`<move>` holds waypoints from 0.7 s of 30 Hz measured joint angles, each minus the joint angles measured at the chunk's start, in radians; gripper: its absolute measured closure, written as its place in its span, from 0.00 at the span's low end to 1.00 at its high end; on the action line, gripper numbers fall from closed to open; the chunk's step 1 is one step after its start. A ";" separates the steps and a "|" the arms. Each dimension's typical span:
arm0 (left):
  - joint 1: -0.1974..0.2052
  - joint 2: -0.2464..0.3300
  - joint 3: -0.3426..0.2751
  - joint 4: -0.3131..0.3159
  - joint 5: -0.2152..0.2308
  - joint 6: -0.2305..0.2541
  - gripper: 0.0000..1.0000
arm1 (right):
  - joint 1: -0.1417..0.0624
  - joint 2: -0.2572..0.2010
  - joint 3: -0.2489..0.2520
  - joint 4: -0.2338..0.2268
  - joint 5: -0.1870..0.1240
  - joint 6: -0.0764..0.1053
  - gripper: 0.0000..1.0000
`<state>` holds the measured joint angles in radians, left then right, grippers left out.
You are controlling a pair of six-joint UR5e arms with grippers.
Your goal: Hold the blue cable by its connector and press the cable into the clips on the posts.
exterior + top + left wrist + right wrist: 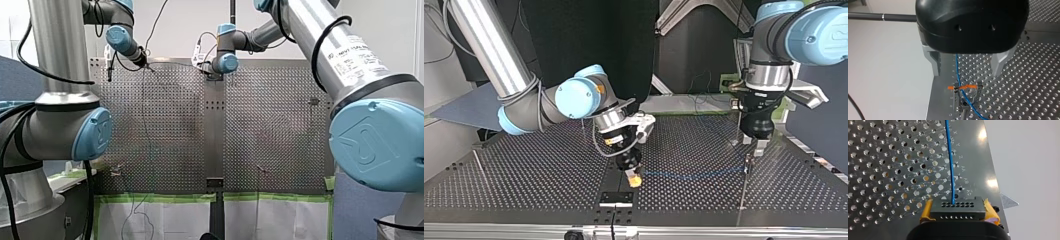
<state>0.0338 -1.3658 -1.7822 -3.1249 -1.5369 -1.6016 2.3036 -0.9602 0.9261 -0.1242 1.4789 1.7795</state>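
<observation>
On my feed the cable (950, 165) is bright blue, a thin line against the silver table (885, 170), whose face is a regular pattern of round holes. The connector (958, 208) is dark grey, with rows of small holes. My right gripper (958, 212) shows yellow pads (926, 210) beside it. My left gripper (966, 74) has a glossy black body and pale grey metal fingers (936, 65). An orange strip (964, 87) crosses the metal clip (956, 98). My left arm (50, 50) and my right arm (310, 30) are silver with light blue joint caps (372, 145). Green tape (160, 197) edges the table in the front view.
</observation>
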 joint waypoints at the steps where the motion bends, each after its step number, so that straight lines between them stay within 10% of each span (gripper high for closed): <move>1: -0.001 0.000 0.000 0.000 0.000 0.008 0.00 | 0.000 0.000 0.000 0.000 0.000 0.000 1.00; 21: -0.010 -0.001 -0.001 0.000 -0.022 0.109 0.00 | -0.006 0.000 0.000 0.001 0.000 0.005 1.00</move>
<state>0.0241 -1.3670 -1.7828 -3.1249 -1.5591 -1.4929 2.2973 -0.9599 0.9262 -0.1232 1.4784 1.7848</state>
